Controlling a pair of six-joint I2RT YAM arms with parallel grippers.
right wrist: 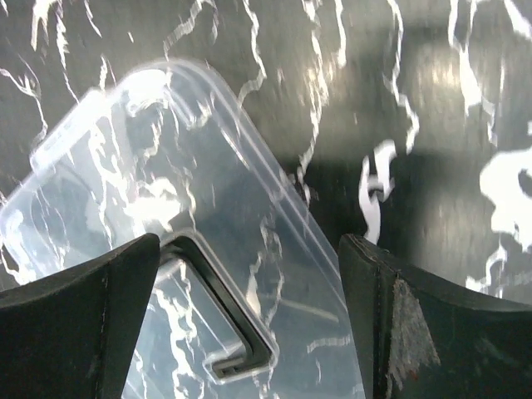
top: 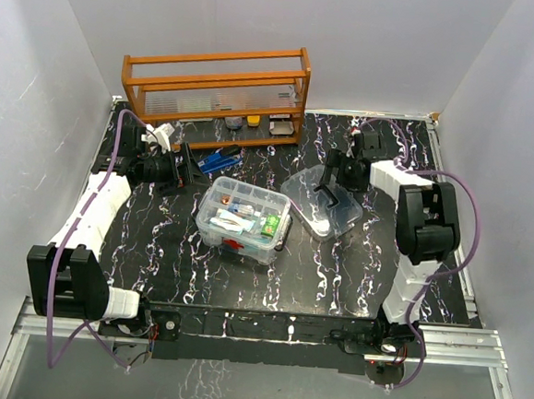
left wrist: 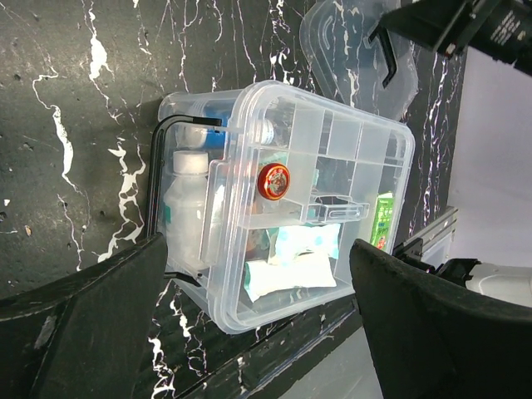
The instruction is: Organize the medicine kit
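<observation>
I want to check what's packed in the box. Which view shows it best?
Left wrist: the box fills the frame, bottle and packets visible through its clear walls. The top view shows it small, mid-table. The right wrist shows only the lid.

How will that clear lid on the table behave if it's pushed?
The clear lid looks thin and smooth, so it probably slides easily on the glossy table and may flex. Its dark handle likely offers the surest grip.

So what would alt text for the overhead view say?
An open medicine box sits mid-table, its lid to its right beneath the open right gripper. The open left gripper hangs left of the box; an orange rack stands behind.
</observation>
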